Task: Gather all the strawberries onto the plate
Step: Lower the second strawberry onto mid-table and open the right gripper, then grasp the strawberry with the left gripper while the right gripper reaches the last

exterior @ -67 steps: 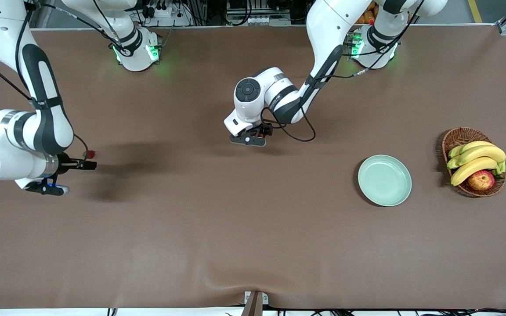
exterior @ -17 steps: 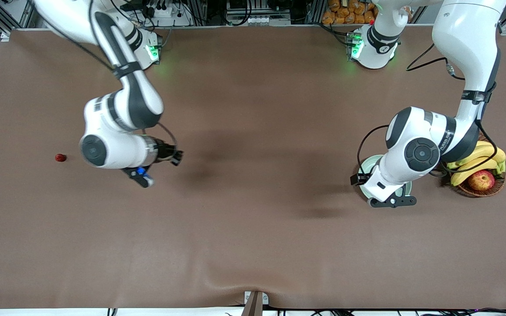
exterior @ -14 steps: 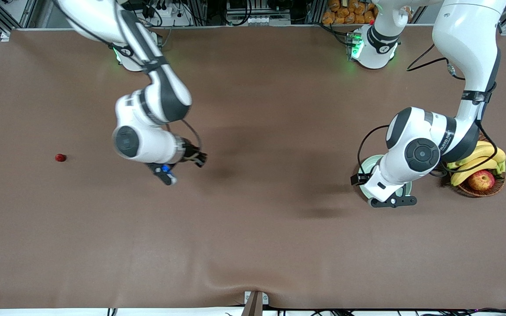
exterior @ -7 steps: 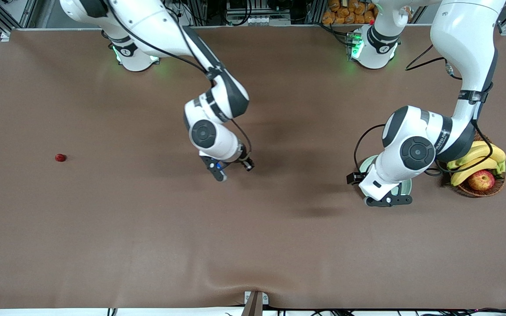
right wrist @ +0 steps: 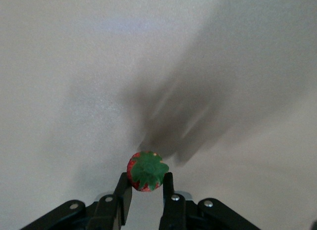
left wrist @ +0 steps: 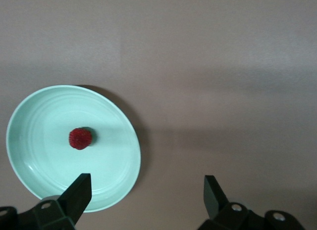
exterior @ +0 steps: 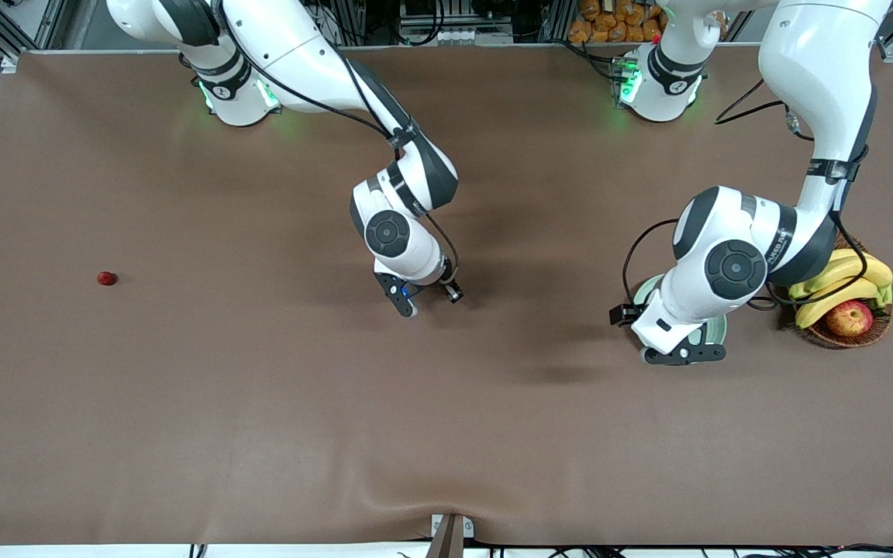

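My right gripper point(exterior: 453, 292) hangs over the middle of the table, shut on a strawberry point(right wrist: 147, 171) whose green top shows between the fingers of that gripper point(right wrist: 147, 180). A second strawberry point(left wrist: 79, 138) lies in the pale green plate point(left wrist: 29, 121). My left gripper point(left wrist: 146, 190) is open and holds nothing, one finger over the plate's rim and the other over bare table. In the front view the left hand point(exterior: 667, 337) covers most of the plate point(exterior: 716, 332). A third strawberry point(exterior: 107, 278) lies on the table far out on the right arm's side.
A wicker basket point(exterior: 803, 244) with bananas point(exterior: 842, 283) and an apple point(exterior: 849, 318) stands beside the plate at the left arm's end. The brown table cover has a ripple near its front edge point(exterior: 415, 480).
The right arm has swung from near the lone strawberry to the table's middle, toward the plate, carrying its berry. The left hand has moved from the table's middle to over the plate.
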Robot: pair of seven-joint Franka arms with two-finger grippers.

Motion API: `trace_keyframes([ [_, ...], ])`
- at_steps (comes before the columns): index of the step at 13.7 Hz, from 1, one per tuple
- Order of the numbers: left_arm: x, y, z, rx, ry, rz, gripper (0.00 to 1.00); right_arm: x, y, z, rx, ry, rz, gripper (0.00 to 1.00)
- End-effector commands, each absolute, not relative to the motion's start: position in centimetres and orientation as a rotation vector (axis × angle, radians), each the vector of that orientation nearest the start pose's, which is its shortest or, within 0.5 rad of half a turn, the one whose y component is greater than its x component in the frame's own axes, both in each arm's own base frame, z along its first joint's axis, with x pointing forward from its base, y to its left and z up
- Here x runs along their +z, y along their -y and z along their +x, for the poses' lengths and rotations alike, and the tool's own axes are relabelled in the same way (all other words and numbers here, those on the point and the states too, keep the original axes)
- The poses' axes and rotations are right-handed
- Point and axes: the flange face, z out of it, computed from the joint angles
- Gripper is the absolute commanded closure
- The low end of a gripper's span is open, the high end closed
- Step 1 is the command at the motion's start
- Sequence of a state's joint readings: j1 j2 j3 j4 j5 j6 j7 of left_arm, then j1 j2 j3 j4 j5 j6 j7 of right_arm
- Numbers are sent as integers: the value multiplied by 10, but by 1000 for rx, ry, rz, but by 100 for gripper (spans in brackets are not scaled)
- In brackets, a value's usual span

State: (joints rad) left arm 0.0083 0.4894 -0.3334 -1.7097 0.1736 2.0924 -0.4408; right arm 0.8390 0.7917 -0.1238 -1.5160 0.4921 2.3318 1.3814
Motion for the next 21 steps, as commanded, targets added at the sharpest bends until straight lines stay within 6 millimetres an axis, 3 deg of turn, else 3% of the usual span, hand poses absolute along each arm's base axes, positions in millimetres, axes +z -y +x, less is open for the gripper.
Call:
trace_keyframes([
  [1,317,199,637,115,127,-3163,0,200,-499,521,343,-1370,-2609,5],
  [3,317,206,635,120,123,-3173,0,201,-498,522,336,-1365,-2612,0],
  [5,311,208,636,129,133,-3186,0,218,-485,539,349,-1386,-2588,0],
  [6,304,215,635,142,139,-3205,0,229,-471,553,368,-1415,-2570,0],
  [8,305,248,634,123,110,-3241,0,253,-442,581,402,-1446,-2554,0],
  [10,293,265,631,149,211,-3233,0,273,-408,605,425,-1466,-2556,0],
  [12,295,309,624,133,212,-3241,0,289,-356,624,491,-1399,-2619,0],
  [15,287,393,584,118,176,-3215,0,318,-257,642,600,-1170,-2808,0],
  [18,267,461,552,40,124,-3188,0,341,-159,651,670,-951,-2913,0],
  [21,234,514,514,-56,5,-3198,0,352,-90,645,682,-764,-3037,0],
])
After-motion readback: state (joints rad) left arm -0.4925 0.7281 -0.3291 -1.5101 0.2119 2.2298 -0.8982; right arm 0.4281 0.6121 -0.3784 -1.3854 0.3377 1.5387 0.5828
